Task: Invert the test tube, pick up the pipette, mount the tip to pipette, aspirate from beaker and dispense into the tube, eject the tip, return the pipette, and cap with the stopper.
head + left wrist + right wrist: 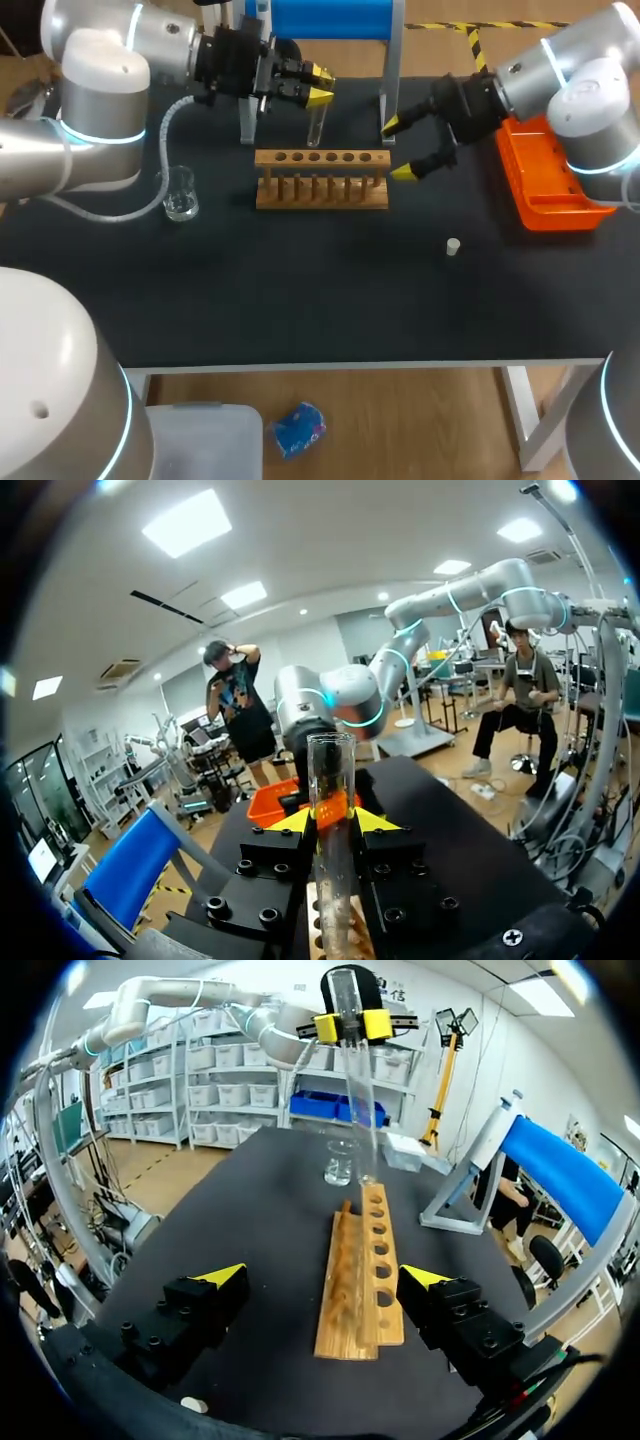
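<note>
1. Test tube [316, 124]: upright, mouth up, clamped near its upper part between the yellow tips of the left gripper [315, 86]. The fingers press it from both sides in the left wrist view.
2. The tube's lower end hangs free, just behind the top rail of the wooden rack [321, 180] in the head view, not yet over a hole.
3. The left arm comes in from the far left, with the gripper lying roughly level above the rack's back edge.
4. Right gripper [402, 149]: fingers spread wide with nothing between them. It is just beside the rack's right end and not touching it. In the right wrist view the rack lies ahead of it, running lengthwise away between the two fingers.
5. Beaker [180, 194]: clear, standing on the black table [300, 290] to the left of the rack, well apart from both grippers.
6. Stopper [453, 246]: small and white, lying on the table in front of the rack, to the right, and free of everything.
7. Orange tray [548, 192]: at the table's right edge, under the right arm.
8. Blue stand [330, 18]: behind the rack at the far edge.
</note>
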{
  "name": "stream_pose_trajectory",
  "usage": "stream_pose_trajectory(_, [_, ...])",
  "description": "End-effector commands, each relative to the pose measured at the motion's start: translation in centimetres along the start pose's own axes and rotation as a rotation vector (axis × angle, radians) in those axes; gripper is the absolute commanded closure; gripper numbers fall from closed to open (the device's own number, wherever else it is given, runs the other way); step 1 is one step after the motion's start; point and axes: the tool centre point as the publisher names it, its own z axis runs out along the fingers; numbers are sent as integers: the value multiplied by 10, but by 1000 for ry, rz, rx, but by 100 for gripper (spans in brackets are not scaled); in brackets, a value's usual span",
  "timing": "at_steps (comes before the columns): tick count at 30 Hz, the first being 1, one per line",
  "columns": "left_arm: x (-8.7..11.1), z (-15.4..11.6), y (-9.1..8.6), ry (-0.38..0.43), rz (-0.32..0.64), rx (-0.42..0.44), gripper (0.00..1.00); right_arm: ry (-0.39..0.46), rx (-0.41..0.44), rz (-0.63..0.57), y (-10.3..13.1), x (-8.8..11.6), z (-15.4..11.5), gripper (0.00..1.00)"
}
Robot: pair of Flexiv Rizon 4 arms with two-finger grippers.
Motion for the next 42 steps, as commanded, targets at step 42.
stream_pose_trajectory(42, [-24,30,44,-8,-68,45,100,72,0,0,-24,-13,29,0])
